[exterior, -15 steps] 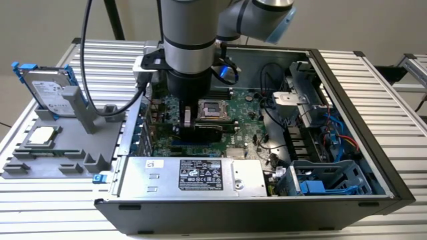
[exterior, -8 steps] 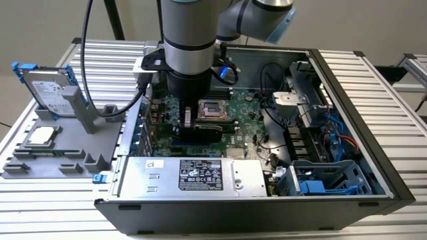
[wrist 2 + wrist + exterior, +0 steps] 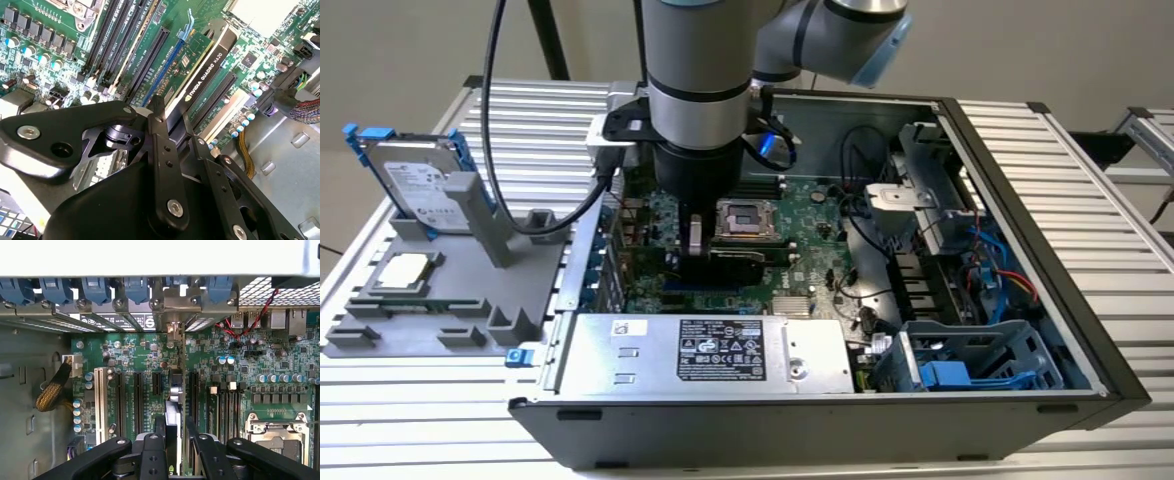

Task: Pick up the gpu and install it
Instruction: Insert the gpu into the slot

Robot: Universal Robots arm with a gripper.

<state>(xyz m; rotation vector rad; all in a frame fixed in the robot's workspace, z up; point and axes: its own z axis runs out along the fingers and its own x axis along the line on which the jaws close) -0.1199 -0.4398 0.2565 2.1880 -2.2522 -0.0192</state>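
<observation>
Tool: the black two-fingered tool (image 3: 167, 112) is reaching down into the open computer case, its fingers closed on the top edge of the card; in the exterior view the tool (image 3: 700, 250) is hanging below the grey arm, over the middle of the board

Card: the gpu (image 3: 207, 65), a thin flat card with a black cooler face and green board edge, is standing on edge among the long black expansion slots (image 3: 136, 395) of the green motherboard (image 3: 814, 240); in the first wrist view the gpu (image 3: 172, 410) is running edge-on toward the silver rear bracket openings (image 3: 170, 305); whether its connector is fully seated I cannot tell

Handling: it is looking light and stiff, but the board and the gold contacts are probably fragile; the long top edge near the middle seems the safest hold, pressing straight down and not twisting

Surroundings: the square silver processor socket (image 3: 750, 222) is lying just beside the card; the grey power supply box (image 3: 707, 352) is sitting at the case's near wall; the silver hard drive with blue trim (image 3: 416, 180) is standing in a grey holder on the slatted metal bench (image 3: 427, 420), well apart
</observation>
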